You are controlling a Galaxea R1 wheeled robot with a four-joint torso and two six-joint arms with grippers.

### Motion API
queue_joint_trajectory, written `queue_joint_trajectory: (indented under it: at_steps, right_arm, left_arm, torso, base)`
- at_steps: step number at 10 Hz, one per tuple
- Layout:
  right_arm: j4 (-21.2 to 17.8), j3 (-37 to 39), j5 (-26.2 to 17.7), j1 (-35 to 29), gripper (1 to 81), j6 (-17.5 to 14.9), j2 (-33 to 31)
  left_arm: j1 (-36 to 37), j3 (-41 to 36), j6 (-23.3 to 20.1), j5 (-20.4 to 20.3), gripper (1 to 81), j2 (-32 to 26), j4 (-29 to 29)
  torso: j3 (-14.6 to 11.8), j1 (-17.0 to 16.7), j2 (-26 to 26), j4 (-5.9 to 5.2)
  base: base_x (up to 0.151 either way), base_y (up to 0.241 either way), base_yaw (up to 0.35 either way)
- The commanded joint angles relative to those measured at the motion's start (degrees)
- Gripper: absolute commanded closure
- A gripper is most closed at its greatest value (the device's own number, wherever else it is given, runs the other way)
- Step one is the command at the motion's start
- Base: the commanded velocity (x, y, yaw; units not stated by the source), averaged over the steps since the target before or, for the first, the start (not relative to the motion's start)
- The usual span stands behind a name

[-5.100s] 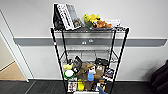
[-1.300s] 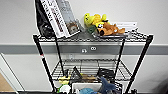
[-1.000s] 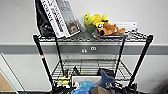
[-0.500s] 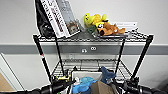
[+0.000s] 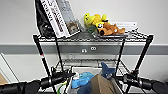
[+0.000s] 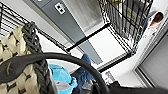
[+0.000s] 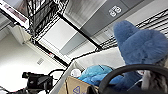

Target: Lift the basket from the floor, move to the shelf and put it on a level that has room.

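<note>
Now | basket (image 5: 86, 75) is coming up higher between both arms, nearing the shelf (image 5: 92, 38) | jaws: cannot tell

Head camera faced the shelf (image 5: 92, 40) level, close. Both wrist cameras looked upward, sharing basket (image 7: 100, 58) contents.

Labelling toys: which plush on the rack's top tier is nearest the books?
The yellow plush toy, beside the leaning books; the orange-brown plush dog lies farther along, towards the opposite end.
</note>
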State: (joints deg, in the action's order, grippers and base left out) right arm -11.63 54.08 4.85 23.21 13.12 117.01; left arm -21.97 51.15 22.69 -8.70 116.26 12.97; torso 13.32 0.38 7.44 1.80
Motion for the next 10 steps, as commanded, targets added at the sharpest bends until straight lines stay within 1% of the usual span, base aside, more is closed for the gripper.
queue_joint_trajectory:
  at_steps: [1, 2, 5, 6, 8, 10]
  right_arm:
    - [-1.91, -1.44, 3.32, -11.99, 81.1, -0.55, 0.36]
    - [-2.51, -1.44, 2.97, -12.96, 81.1, -0.37, 0.45]
    - [-3.31, -1.27, 2.88, -14.98, 81.1, -0.2, 1.15]
    - [-3.4, -1.27, 2.88, -15.59, 81.1, -0.2, 1.24]
    - [-4.36, -1.27, 1.57, -16.83, 81.1, -0.2, 1.33]
    - [-4.54, -1.09, 1.48, -17.44, 81.1, -0.2, 1.41]
  left_arm:
    - [13.3, 0.52, 2.54, -0.35, 81.1, 1.52, 0.2]
    - [14.44, 0.62, 2.54, 1.22, 81.1, 1.88, 0.91]
    - [17.43, 1.15, 2.71, 1.5, 81.1, 1.96, 2.59]
    - [18.05, 1.06, 2.71, 2.27, 81.1, 2.14, 2.85]
    - [19.19, 1.06, 2.71, 2.73, 81.1, 2.31, 3.55]
    - [19.81, 1.32, 2.8, 2.82, 81.1, 2.66, 3.64]
  torso:
    - [0.0, 0.0, 0.0, 0.0]
    - [0.0, 0.0, 0.0, 0.0]
    - [0.0, 0.0, 0.0, 0.0]
    - [0.02, 0.0, 0.0, 0.0]
    - [0.02, 0.0, 0.0, 0.0]
    - [0.02, 0.02, 0.0, 0.0]
  base:
    - [0.0, 0.0, 0.0]
    - [0.0, 0.0, 0.0]
    - [0.0, 0.0, 0.0]
    - [0.0, 0.0, 0.0]
    - [0.0, 0.0, 0.0]
    - [0.0, 0.0, 0.0]
